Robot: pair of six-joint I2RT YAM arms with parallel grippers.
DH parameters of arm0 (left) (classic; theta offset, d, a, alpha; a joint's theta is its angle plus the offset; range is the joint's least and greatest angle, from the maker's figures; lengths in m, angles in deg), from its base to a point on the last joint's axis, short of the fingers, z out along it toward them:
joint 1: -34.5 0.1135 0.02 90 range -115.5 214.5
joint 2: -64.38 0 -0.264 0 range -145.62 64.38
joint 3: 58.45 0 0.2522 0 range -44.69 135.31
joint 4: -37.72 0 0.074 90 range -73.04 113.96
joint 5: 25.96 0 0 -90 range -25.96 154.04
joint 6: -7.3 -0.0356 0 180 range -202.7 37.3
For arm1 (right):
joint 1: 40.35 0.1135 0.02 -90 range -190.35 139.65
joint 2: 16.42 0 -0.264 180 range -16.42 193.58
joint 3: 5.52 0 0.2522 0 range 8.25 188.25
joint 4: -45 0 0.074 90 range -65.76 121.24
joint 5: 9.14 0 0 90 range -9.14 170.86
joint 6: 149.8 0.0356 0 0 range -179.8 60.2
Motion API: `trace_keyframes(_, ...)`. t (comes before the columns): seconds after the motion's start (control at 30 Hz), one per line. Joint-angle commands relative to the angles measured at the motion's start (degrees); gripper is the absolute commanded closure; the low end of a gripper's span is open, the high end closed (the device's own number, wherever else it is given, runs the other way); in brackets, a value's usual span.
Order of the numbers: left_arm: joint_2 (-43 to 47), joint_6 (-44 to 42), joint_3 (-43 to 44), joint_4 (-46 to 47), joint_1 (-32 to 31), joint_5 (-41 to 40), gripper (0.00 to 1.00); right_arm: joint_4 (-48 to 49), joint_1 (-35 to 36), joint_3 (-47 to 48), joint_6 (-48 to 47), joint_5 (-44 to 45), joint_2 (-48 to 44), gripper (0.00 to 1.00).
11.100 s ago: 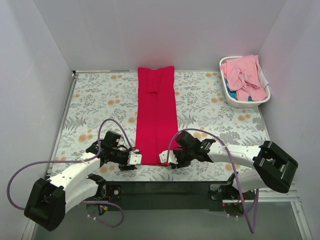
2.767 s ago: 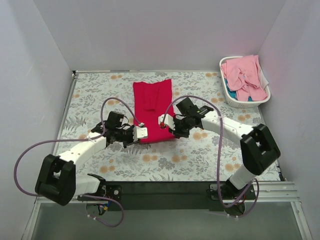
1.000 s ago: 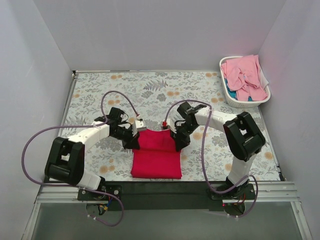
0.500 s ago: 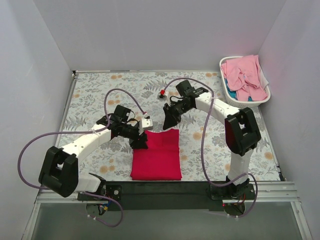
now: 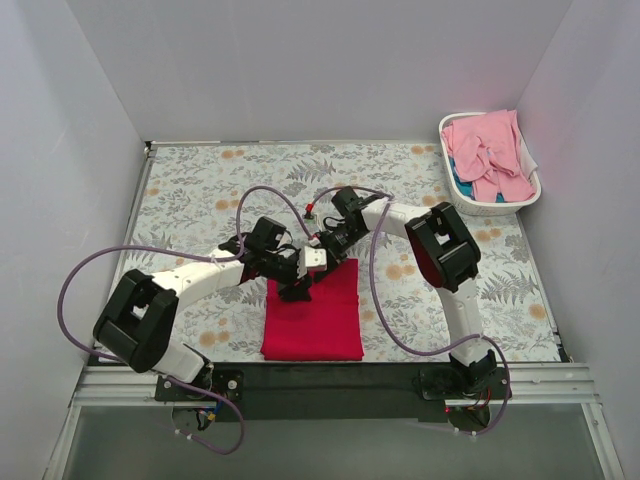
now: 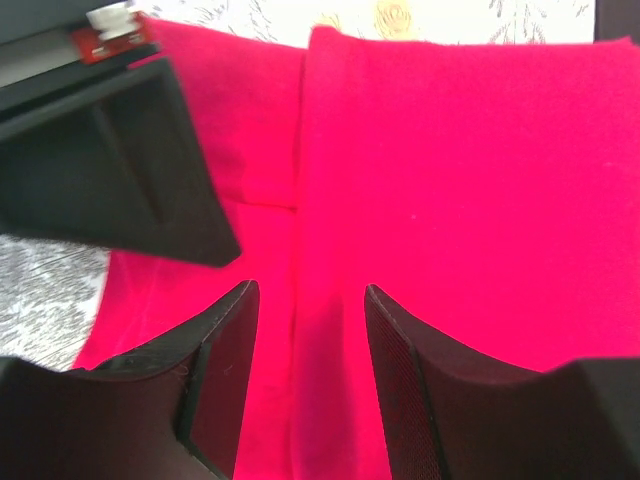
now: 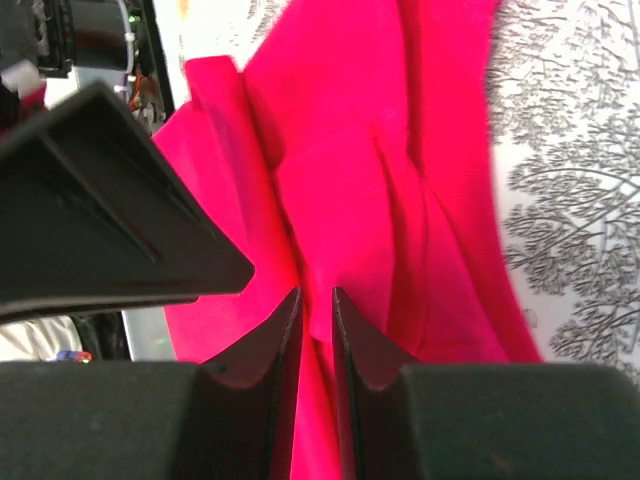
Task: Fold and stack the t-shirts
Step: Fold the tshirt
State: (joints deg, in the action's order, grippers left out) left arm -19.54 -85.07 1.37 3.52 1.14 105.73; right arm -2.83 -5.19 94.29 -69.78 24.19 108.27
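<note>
The red t-shirt (image 5: 312,318) lies folded into a rectangle near the table's front edge, and it fills the left wrist view (image 6: 450,180). My left gripper (image 5: 298,288) stands open over its upper middle (image 6: 305,292), one finger on either side of a crease. My right gripper (image 5: 322,250) reaches in from the far side. Its jaws (image 7: 315,292) are almost together on a raised ridge of the red t-shirt (image 7: 340,190), and wrinkles run toward the tips. Pink t-shirts (image 5: 490,150) are heaped in the basket.
The white laundry basket (image 5: 462,203) stands at the back right corner against the wall. The two grippers sit close together, and each shows as a black block in the other's wrist view. Grey walls close in the floral tablecloth (image 5: 200,190) on three sides.
Left gripper let go of the shirt's far edge, opened and slid right to its middle. Right gripper lifted away to the far side, then came back down and closed on the cloth.
</note>
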Motion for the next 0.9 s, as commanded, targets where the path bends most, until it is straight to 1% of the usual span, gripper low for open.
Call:
trace_keyframes(0.0, -0.7, -1.3, -1.0, 3.0, -1.3, -0.9, 0.55, 2.6, -0.2, 0.9, 2.1, -1.5, 2.0, 0.77)
trace_keyframes(0.17, -3.1, -1.8, -2.2, 4.3, -2.3, -2.0, 0.54, 3.4, -0.2, 0.5, 2.5, -1.0, 3.5, 0.78)
trace_keyframes(0.23, -3.8, -2.4, -2.5, 4.7, -2.7, -2.4, 0.58, 3.4, -0.2, 0.2, 2.3, -0.7, 3.8, 0.79)
trace_keyframes(0.3, -3.8, -2.6, -2.7, 4.6, -3.1, -2.2, 0.64, 3.5, -0.2, -0.3, 2.2, -0.7, 4.1, 0.80)
trace_keyframes(0.33, -3.5, -2.6, -2.7, 4.5, -3.3, -2.1, 0.72, 3.6, -0.1, -0.5, 2.2, -0.6, 4.2, 0.80)
trace_keyframes(0.43, -1.4, -2.9, -2.7, 4.0, -3.9, -1.8, 0.82, 3.6, 0.0, -1.2, 1.6, -0.1, 4.0, 0.80)
trace_keyframes(0.47, -0.6, -3.1, -2.5, 3.2, -4.0, -1.8, 0.89, 3.5, 0.0, -1.2, 1.5, 0.1, 4.0, 0.80)
trace_keyframes(0.57, 0.9, -3.6, -1.9, 2.3, -4.3, -1.9, 1.00, 3.7, 0.1, -1.6, 1.1, 0.1, 4.2, 0.81)
trace_keyframes(0.63, 1.5, -3.8, -1.8, 2.5, -4.3, -2.5, 1.00, 3.6, 0.3, -1.8, 0.8, 0.1, 4.2, 0.82)
trace_keyframes(0.77, 1.9, -4.5, -1.9, 6.5, -4.3, -7.1, 1.00, 3.7, 0.8, -2.8, 0.0, 0.2, 3.6, 0.83)
trace_keyframes(0.87, 0.6, -4.4, -1.4, 9.3, -3.9, -8.7, 1.00, 3.5, 1.0, -3.3, -0.2, 0.2, 3.5, 0.83)
